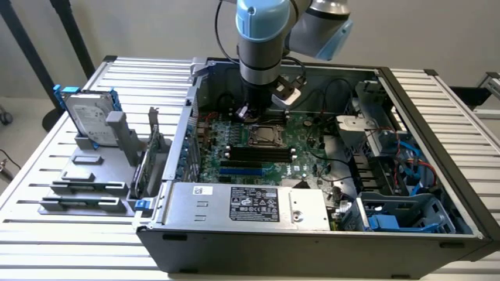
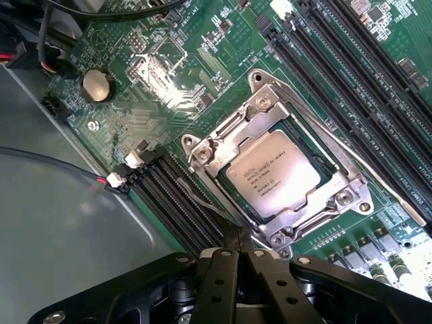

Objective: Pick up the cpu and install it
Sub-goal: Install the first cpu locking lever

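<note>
Hovering item: gripper (image 2: pixel 236 248), fingers drawn together to a narrow point with nothing between them, apart from the board and just beside one corner of the socket frame (image 2: pixel 202 152). The closed, slim stance probably keeps it clear of the frame's raised metal.

Task item: cpu (image 2: pixel 273 172), silver top plate with print facing up. It lies flat and square inside the socket, hemmed by the frame on all sides. In the exterior view the cpu (image 1: pixel 264 136) sits mid-board, directly below the gripper (image 1: pixel 254 112). Judged seated. Whether the frame is latched cannot be told.

Surroundings: green motherboard (image 2: pixel 169 61) with black memory slots (image 2: pixel 182 209) flanking the socket. Computer case (image 1: pixel 312 246) laid on its side, open face up, apparently so the arm can reach in from above. Power supply (image 1: pixel 250 205) along the near edge.

Arm (image 1: pixel 264 35): last link upright, wrist pointing down at a slight tilt into the case.

Outside the case, on the slatted bench (image 1: pixel 31 193): hard drive (image 1: pixel 88 117) standing on edge in a grey holder, well apart.
</note>
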Available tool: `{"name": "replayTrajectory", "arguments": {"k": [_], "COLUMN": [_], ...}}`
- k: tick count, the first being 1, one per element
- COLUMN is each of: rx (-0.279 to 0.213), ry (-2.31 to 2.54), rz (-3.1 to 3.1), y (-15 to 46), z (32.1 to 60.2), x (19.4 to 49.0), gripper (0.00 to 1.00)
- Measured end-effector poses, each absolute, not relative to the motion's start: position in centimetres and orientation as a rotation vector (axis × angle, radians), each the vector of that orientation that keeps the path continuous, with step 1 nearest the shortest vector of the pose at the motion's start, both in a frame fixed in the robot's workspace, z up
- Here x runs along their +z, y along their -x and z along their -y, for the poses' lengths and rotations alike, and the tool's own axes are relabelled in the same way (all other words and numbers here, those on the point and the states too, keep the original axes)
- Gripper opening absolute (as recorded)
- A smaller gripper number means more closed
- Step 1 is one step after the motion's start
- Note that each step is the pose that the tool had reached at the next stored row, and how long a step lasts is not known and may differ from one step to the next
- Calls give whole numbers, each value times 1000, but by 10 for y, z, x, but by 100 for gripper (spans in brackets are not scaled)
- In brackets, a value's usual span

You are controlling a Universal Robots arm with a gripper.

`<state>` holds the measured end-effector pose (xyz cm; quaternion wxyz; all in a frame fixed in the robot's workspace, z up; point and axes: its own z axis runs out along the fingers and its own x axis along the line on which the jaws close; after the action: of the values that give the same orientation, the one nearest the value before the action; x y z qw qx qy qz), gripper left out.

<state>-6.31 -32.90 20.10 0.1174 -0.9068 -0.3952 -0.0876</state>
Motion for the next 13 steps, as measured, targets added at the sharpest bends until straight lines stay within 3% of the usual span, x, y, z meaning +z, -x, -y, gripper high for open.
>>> {"name": "replayTrajectory", "arguments": {"k": [13], "rx": [-257], "ry": [2653], "rz": [1156], "y": [60], "z": [325], "x": [200], "gripper": [11]}}
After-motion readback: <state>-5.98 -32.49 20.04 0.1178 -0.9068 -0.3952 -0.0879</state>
